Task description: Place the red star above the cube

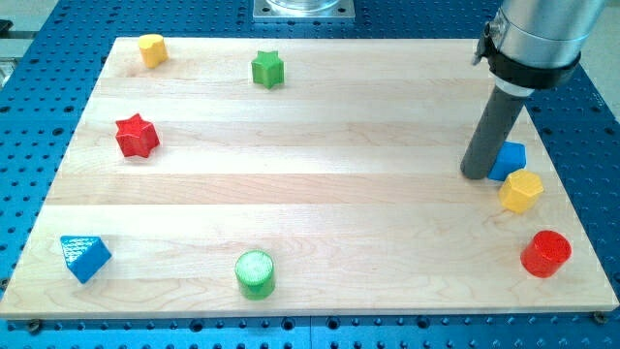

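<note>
Green cylinder (255, 272) bottom | red star (137, 135) left | blue cube (508, 159) touching tip (476, 174)

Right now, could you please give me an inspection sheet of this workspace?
Surface: wooden board on blue perforated table.
Job's things: red star at the view's left; blue cube at the right.
Clutter: green star, yellow block, blue wedge, green cylinder, yellow hexagon, red cylinder.
Claw: none; my tip sits against the cube's left side.
Cables: nothing seen.
Surroundings: metal mount at the top.
</note>
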Robot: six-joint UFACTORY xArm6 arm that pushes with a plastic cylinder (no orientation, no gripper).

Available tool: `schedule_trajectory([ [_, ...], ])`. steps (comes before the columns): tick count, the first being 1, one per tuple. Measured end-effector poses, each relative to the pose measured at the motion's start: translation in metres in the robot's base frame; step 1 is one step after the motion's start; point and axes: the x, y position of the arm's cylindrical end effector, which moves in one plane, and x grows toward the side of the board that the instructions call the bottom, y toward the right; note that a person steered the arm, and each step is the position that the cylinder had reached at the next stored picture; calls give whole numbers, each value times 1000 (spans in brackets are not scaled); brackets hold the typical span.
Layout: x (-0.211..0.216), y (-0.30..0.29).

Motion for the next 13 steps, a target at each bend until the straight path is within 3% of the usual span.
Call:
schedule_trajectory([
  [1,4,-12],
  [3,9,21],
  [5,16,-54],
  [6,-7,-132],
  [7,8,-223],
  [8,35,-357],
  [9,-12,-454],
  [10,-51,-468],
  [11,-77,-348],
  [12,-81,-279],
  [13,-87,-368],
])
